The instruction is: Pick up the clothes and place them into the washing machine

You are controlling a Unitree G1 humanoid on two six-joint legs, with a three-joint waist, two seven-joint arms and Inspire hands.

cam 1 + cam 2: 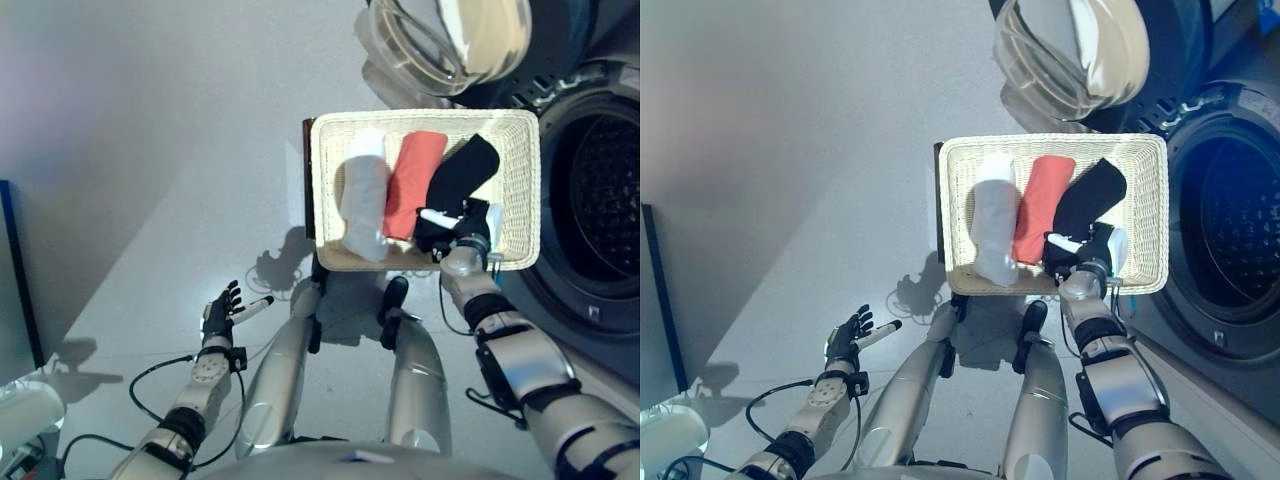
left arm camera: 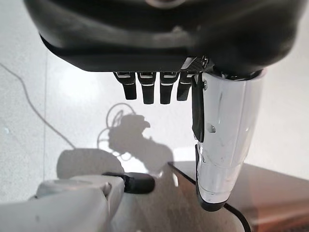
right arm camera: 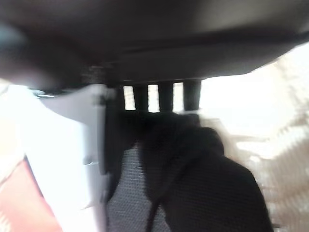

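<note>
My right hand (image 1: 470, 228) sat down in the white wicker basket (image 1: 520, 180), its fingers (image 3: 165, 96) reaching onto the near end of the black garment (image 1: 458, 185). From the wrist camera the dark cloth lay right under the fingers and against the white thumb (image 3: 72, 159), but I could not tell whether they had closed on it or were only resting there. The black piece lay rolled at the basket's right side, nearest the washer. Just beside it to the left was the red garment (image 1: 415, 180), and left of that the white garment (image 1: 364, 195), all three side by side with gaps between them toward their far ends.

My left hand (image 1: 222, 312) hung low on the left over the floor, well apart from the basket, with its fingers (image 2: 147, 89) relaxed and spread, thumb out, holding nothing.

The basket rested on a dark stand (image 1: 308, 180) directly in front of me. To its right stood the washing machine (image 1: 600, 190) with its round drum (image 1: 608, 190) showing dark, and its glass door (image 1: 450, 40) swung open above the basket. The floor (image 1: 150, 150) around was pale grey and smooth.
</note>
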